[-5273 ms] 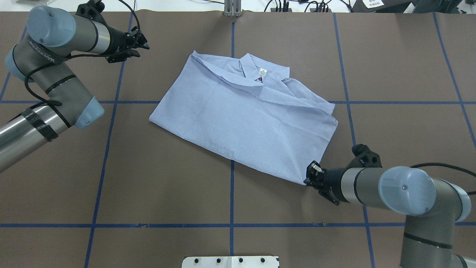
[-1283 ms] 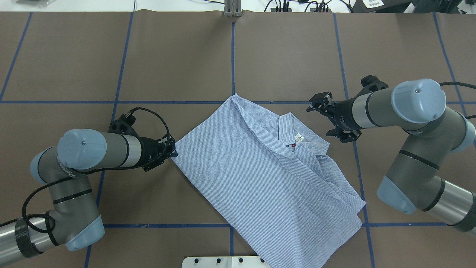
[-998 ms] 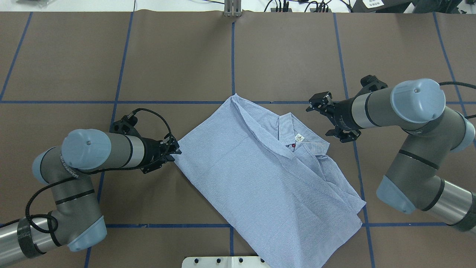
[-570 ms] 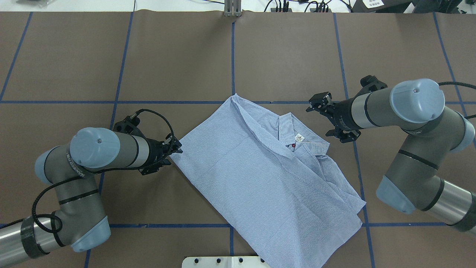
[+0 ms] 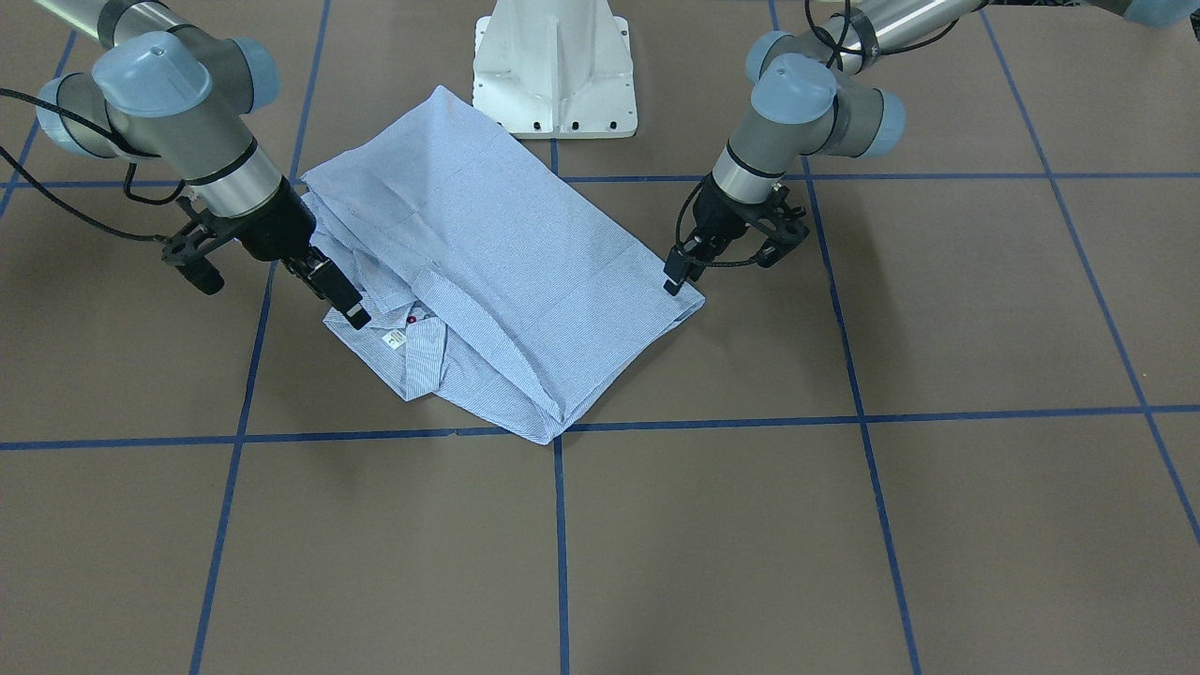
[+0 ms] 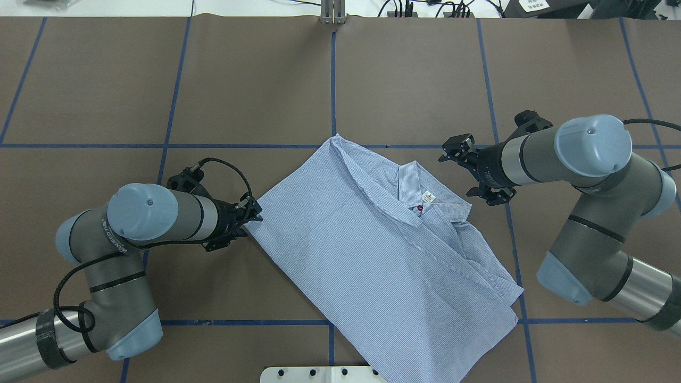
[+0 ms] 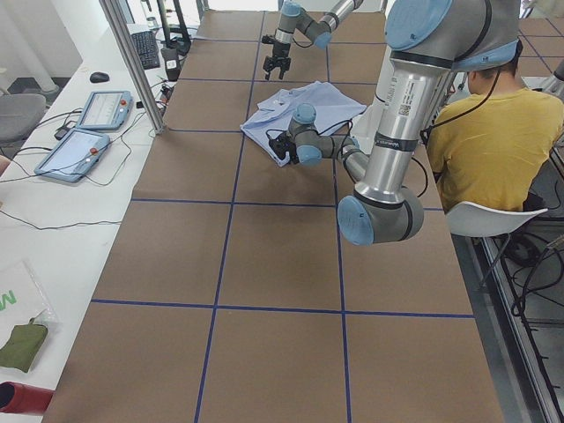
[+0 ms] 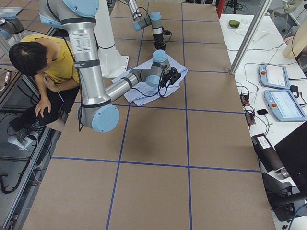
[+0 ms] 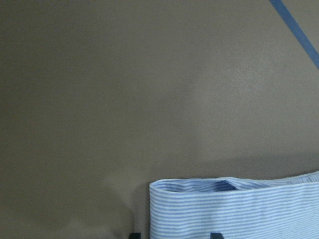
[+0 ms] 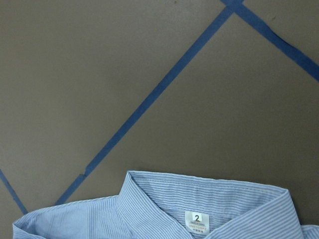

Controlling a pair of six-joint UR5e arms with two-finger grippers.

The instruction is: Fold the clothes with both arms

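The light-blue striped shirt (image 6: 372, 255) lies folded and slanted on the brown table, collar and white neck label (image 6: 427, 197) towards the right. It also shows in the front view (image 5: 487, 244). My left gripper (image 6: 254, 213) is low at the shirt's left corner, also seen from the front (image 5: 677, 277). In the left wrist view the folded edge (image 9: 239, 209) lies between its parted fingertips. My right gripper (image 6: 465, 171) is wide open and empty, just beyond the collar, apart from the cloth. The right wrist view shows collar and label (image 10: 198, 221).
The white pedestal base (image 5: 555, 66) stands at the shirt's near edge. Blue tape lines (image 6: 332, 80) grid the table. A person in yellow (image 7: 485, 115) sits beside the robot. Tablets (image 8: 283, 91) lie on the side bench.
Since the oldest frame the shirt has shifted towards the robot and turned, and both arms have changed places. In the last second the left arm stayed at the shirt's corner; the right gripper barely moved.
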